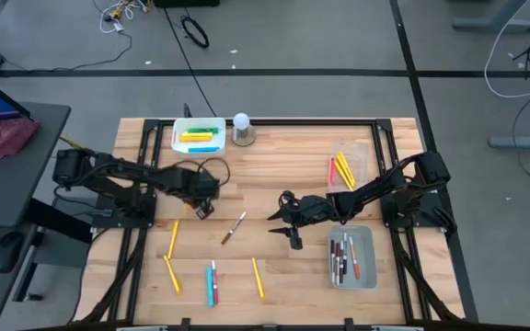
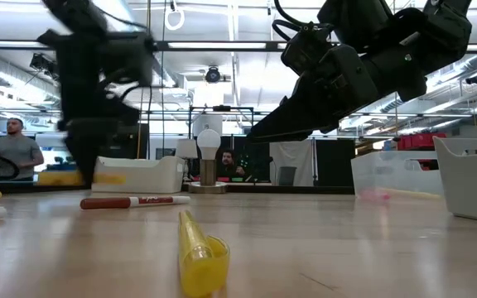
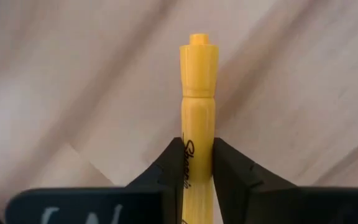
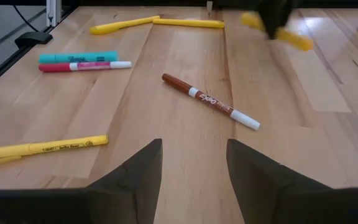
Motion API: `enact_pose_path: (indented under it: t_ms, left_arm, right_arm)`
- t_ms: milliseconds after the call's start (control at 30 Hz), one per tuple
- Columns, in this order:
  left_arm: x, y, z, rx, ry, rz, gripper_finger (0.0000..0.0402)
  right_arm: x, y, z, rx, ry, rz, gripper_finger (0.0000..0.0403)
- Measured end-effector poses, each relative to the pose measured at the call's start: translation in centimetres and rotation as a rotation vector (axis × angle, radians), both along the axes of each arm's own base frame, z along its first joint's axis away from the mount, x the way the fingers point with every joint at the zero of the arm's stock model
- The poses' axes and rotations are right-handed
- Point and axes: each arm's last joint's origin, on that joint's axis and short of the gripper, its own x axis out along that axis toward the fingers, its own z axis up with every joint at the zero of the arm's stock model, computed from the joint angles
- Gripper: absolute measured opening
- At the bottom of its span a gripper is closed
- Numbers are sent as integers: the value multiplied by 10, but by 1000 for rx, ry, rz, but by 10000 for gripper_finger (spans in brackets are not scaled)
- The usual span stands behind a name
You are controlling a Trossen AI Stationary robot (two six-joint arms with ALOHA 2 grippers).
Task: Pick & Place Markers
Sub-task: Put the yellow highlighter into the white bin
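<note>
My left gripper [image 1: 200, 208] hangs at the table's left middle, shut on a yellow marker [image 3: 197, 81], which the right wrist view shows as a slanted yellow marker [image 4: 288, 35]. My right gripper [image 4: 193, 163] stands open at the table's middle [image 1: 288, 228], holding nothing. A brown-and-white marker [image 4: 210, 101] lies flat ahead of it [image 1: 235, 227]. More markers lie flat near the front edge: yellow ones [image 1: 174, 237] [image 1: 171, 274] [image 1: 258, 278] and a teal and a red one side by side [image 1: 213, 283]. My left gripper pinches the yellow marker's barrel at its printed label [image 3: 194, 152] between the two fingers, which lie across it. The fingers come steeply from above. The capped end [image 3: 197, 59] sticks out free past them. Whether the marker is clear of the table, I cannot tell.
A white tray [image 1: 178, 138] at the back left holds yellow, green and blue markers, beside a white ball-topped object [image 1: 242, 128]. A grey bin [image 1: 366, 241] with several markers sits front right. Yellow and red markers [image 1: 340, 170] lie at the right. People show beyond the table.
</note>
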Motion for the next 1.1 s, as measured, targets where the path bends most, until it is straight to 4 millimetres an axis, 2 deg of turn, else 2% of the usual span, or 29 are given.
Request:
enact_pose_path:
  t_ms: [133,300,400,533,700,800,1000,1100]
  left_arm:
    - [10,23,33,124,73,-127,63]
    - [19,66,68,193,53,-193,69]
    - [14,94,79,234,75,-214,67]
    - [-6,135,82,260,112,-173,66]
    - [-20,181,76,250,17,-215,66]
    - [-15,200,61,240,-34,-294,67]
    - [-7,213,20,161,118,-474,77]
    - [-6,217,7,149,201,-511,84]
  right_arm:
    - [0,0,1,2,-12,0,181]
    - [1,0,3,22,-34,-8,181]
    - [1,0,3,39,-34,-15,181]
    - [2,0,4,54,-34,-23,181]
    - [2,-1,5,42,-48,-51,181]
    - [2,-2,5,26,-59,-94,181]
    - [3,-2,6,64,-59,-114,181]
    - [3,-2,6,68,-58,-116,181]
